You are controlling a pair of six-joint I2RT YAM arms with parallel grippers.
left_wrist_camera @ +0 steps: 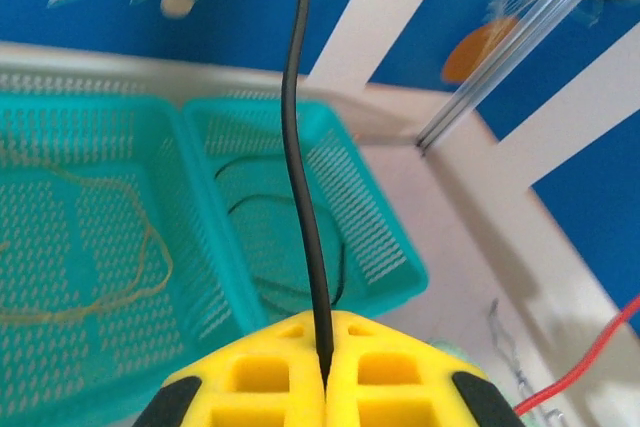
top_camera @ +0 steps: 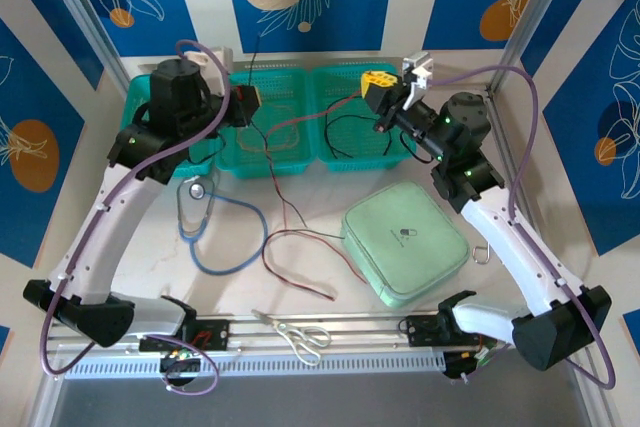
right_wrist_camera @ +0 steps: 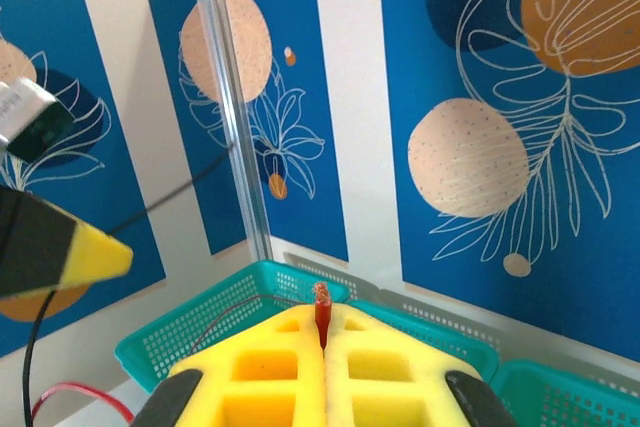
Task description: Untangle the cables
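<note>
Left gripper (left_wrist_camera: 325, 375) clamps shut on a thin black cable (left_wrist_camera: 298, 147) stretching straight away from its fingers, while right gripper (right_wrist_camera: 325, 345) pinches a red cable (right_wrist_camera: 321, 309) by its short tip.

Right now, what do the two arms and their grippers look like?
The left arm and right arm have white links, black joints with green lights, and a purple cable alongside. The left gripper and right gripper are yellow with square hollows.

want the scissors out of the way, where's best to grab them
Probably the narrow neck of the scissors, between blades and handle loops, coming straight down from above: they lie across the metal rail at the table's front edge, so only the top side is free.
</note>
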